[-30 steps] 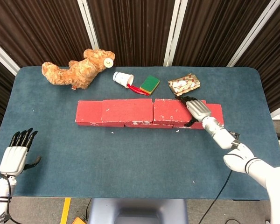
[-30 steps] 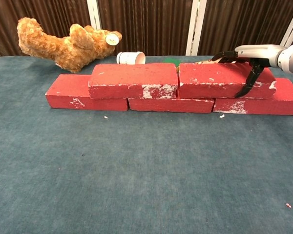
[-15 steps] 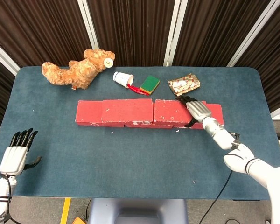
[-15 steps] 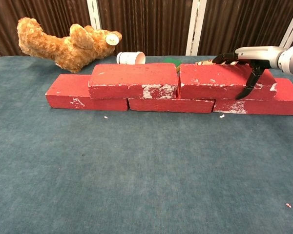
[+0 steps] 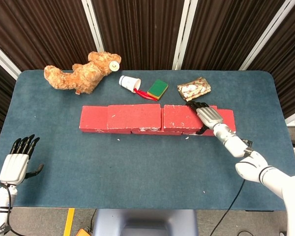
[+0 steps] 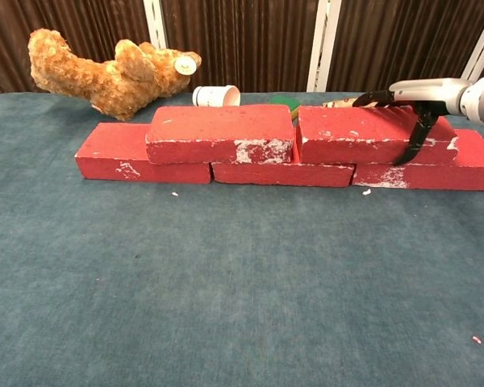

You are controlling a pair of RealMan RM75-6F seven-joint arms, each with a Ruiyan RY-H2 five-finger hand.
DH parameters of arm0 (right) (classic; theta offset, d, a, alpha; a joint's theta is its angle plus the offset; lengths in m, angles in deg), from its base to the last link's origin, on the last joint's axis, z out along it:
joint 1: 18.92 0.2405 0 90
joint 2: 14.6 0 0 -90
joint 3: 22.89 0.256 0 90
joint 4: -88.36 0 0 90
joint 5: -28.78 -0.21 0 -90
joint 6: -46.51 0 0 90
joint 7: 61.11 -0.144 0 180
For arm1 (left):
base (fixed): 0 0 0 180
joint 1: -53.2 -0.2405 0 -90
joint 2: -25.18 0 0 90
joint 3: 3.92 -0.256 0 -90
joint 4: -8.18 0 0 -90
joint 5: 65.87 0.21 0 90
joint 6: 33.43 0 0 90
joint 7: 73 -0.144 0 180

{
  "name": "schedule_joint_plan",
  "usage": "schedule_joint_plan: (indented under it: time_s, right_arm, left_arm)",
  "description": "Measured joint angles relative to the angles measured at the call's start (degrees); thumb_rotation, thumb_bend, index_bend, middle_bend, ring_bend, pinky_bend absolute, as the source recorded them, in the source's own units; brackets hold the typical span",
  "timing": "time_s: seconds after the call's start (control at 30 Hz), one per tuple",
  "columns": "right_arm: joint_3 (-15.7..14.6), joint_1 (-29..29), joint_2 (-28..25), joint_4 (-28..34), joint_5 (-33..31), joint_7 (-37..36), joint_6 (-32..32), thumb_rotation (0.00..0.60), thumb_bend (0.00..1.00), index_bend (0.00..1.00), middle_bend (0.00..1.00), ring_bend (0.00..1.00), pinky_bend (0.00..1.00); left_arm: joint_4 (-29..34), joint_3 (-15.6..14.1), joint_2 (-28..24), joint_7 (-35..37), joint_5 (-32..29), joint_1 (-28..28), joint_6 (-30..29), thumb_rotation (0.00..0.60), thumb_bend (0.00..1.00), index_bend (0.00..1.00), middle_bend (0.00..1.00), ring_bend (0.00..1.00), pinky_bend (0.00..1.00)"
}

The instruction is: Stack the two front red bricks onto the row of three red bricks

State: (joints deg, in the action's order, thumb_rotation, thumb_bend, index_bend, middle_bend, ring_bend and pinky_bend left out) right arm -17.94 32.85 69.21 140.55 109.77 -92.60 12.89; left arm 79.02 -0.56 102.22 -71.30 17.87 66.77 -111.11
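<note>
Three red bricks lie end to end across the table: left [image 6: 113, 157], middle [image 6: 282, 173] and right [image 6: 472, 165]. Two more red bricks sit on top of them, the upper left one [image 6: 218, 133] and the upper right one [image 6: 351, 133], with a thin gap between them. My right hand [image 6: 411, 97] grips the right end of the upper right brick [image 5: 179, 117], fingers over its top and back, thumb down its front face. My left hand [image 5: 18, 162] hangs off the table's near left corner, fingers straight, holding nothing.
Behind the bricks lie a brown teddy bear [image 5: 81, 73], a tipped paper cup [image 5: 129, 82], a green and yellow sponge [image 5: 158, 88] with a red scrap beside it, and a patterned packet [image 5: 194, 88]. Blue cloth [image 5: 137, 167] covers the table.
My right hand and the upper right brick have shifted slightly to the right, opening a thin gap to the upper left brick. The left hand has stayed put.
</note>
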Motion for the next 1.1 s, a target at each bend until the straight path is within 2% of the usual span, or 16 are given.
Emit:
schedule_joint_plan:
  time_s: [0.4,0.57,0.73,0.77,0.83,0.87,0.93,1.0,1.1]
  right_arm:
    - [1.21,-0.79,-1.41,3.07,-1.28,0.76,-1.03,0.549,0.0,0.0,0.0,0.0,0.09]
    - [1.84,-2.27,-3.44,5.79,-1.15,-0.63,-4.43,0.544,0.0,0.0,0.0,0.0,0.08]
    - [2.17,-5.46,-8.35,9.01,-0.54,-2.85,-9.93,0.528,0.0,0.0,0.0,0.0,0.03]
    - [2.2,-6.2,-9.4,9.35,-0.56,-3.22,-10.75,0.521,0.01,0.05,0.0,0.0,0.02]
    - [2.3,-8.2,-11.62,9.66,-0.85,-4.06,-12.63,0.529,0.08,0.25,0.0,0.0,0.02]
    - [2.32,-9.09,-12.32,9.56,-1.06,-4.44,-13.37,0.555,0.14,0.39,0.0,0.0,0.02]
    - [2.34,-10.73,-13.18,8.58,-1.81,-5.05,-14.2,0.594,0.21,0.51,0.0,0.0,0.02]
    - [2.3,-11.53,-13.17,6.63,-2.77,-4.8,-14.13,0.6,0.24,0.57,0.0,0.0,0.02]
    - [2.22,-12.26,-12.04,2.63,-4.73,-2.58,-12.89,0.6,0.24,0.59,0.0,0.0,0.02]
  left_arm:
    - [-0.16,-0.08,-0.01,0.23,0.4,-0.01,-0.38,0.6,0.26,0.0,0.0,0.0,0.05]
    - [0.11,-0.2,-0.13,0.32,0.78,-0.1,-0.8,0.6,0.26,0.0,0.0,0.0,0.05]
    - [0.99,-0.41,-0.54,0.2,1.21,-0.3,-1.29,0.6,0.26,0.0,0.0,0.0,0.05]
    - [1.14,-0.45,-0.59,0.12,1.3,-0.34,-1.41,0.6,0.26,0.0,0.0,0.0,0.05]
    - [1.39,-0.5,-0.63,-0.1,1.41,-0.39,-1.54,0.6,0.26,0.0,0.0,0.0,0.05]
    - [1.5,-0.53,-0.63,-0.25,1.45,-0.4,-1.57,0.6,0.26,0.0,0.0,0.0,0.05]
    - [1.67,-0.59,-0.59,-0.47,1.5,-0.39,-1.52,0.6,0.26,0.0,0.0,0.0,0.05]
    - [1.77,-0.65,-0.48,-0.68,1.52,-0.26,-1.21,0.6,0.26,0.0,0.0,0.0,0.05]
    - [1.81,-0.74,-0.23,-0.9,1.57,0.0,-0.7,0.6,0.26,0.0,0.0,0.0,0.05]
